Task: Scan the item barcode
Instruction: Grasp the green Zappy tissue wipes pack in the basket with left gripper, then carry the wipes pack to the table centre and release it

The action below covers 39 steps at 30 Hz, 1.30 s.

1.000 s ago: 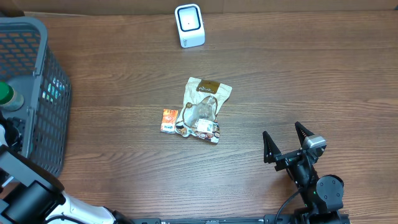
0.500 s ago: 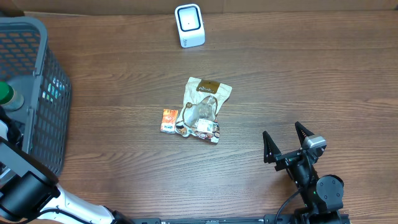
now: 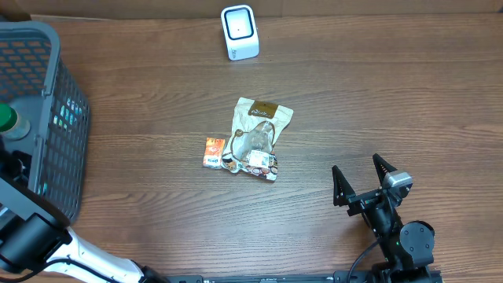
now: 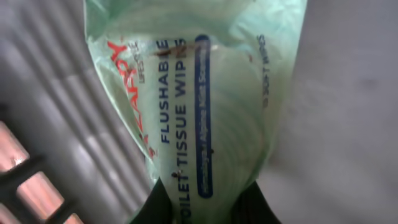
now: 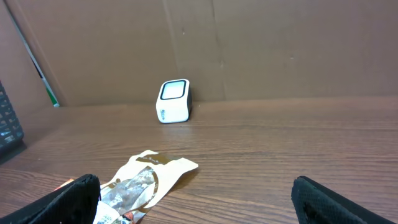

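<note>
One wipes pack point(image 4: 193, 93) sits pinched in the closed left claw point(image 4: 204, 202).

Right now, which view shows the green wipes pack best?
Left wrist: the wipes pack fills the frame and its label is readable. Overhead shows only the basket, with no pack discernible; right wrist misses it entirely.

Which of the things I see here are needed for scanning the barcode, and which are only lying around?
Needed for the job:
wipes pack, gripped by the left gripper inside the basket
white scanner

Only lying about:
snack pouch
orange sachet
green-capped bottle
right gripper, open and holding nothing
</note>
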Each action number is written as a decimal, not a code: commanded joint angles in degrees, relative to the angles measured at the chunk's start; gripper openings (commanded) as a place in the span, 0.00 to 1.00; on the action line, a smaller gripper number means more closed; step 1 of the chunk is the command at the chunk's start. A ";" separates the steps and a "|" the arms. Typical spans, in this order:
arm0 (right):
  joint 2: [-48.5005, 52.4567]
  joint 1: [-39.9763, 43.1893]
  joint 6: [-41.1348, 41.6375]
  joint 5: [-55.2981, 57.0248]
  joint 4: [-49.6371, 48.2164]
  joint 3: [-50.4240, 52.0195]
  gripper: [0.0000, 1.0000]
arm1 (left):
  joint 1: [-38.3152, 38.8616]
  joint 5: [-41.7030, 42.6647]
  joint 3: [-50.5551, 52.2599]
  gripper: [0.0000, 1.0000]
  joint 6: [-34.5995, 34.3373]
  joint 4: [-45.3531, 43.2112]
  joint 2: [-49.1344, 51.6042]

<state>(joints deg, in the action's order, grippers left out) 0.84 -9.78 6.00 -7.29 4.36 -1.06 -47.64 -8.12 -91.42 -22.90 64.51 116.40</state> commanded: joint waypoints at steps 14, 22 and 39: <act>-0.68 0.11 0.20 -0.31 -0.26 0.59 1.00 | 1.42 27.89 -40.17 0.04 1.31 18.10 -13.35; -0.68 0.11 0.20 -0.31 -0.26 0.59 1.00 | 14.97 29.42 -40.52 0.04 6.54 20.87 -23.74; -0.68 0.11 0.20 -0.31 -0.28 0.59 1.00 | 62.27 4.13 -16.31 0.04 8.55 14.23 -15.39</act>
<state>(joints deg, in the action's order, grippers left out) 0.84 -9.78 6.00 -7.29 4.34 -1.06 11.14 2.83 -112.20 -15.40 80.66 97.95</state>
